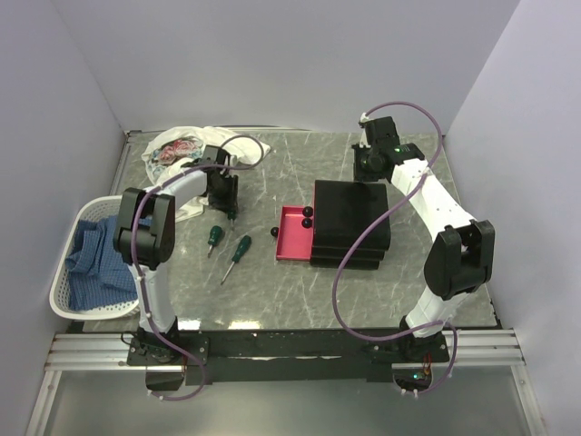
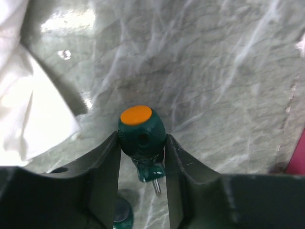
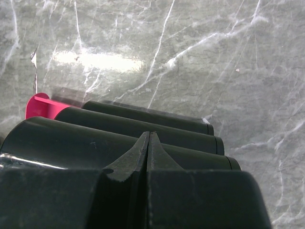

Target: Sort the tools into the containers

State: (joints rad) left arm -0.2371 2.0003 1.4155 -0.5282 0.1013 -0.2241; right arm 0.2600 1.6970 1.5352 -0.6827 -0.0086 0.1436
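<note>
Three green screwdrivers [image 1: 241, 245] — one in left pincer [image 2: 142, 140]

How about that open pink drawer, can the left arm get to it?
Probably yes. The drawer stands open toward the left gripper, which holds a screwdriver; a small black ball lies on the table between them, and the right gripper is behind the cabinet.

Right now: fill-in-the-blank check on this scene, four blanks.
The left gripper grips a green-handled screwdriver whose end cap is ____.
The right gripper is ____.
The drawer unit has ____ drawer pulled out.
The blue cloth lies in the white ____.
Missing: orange; shut; one; basket.
</note>
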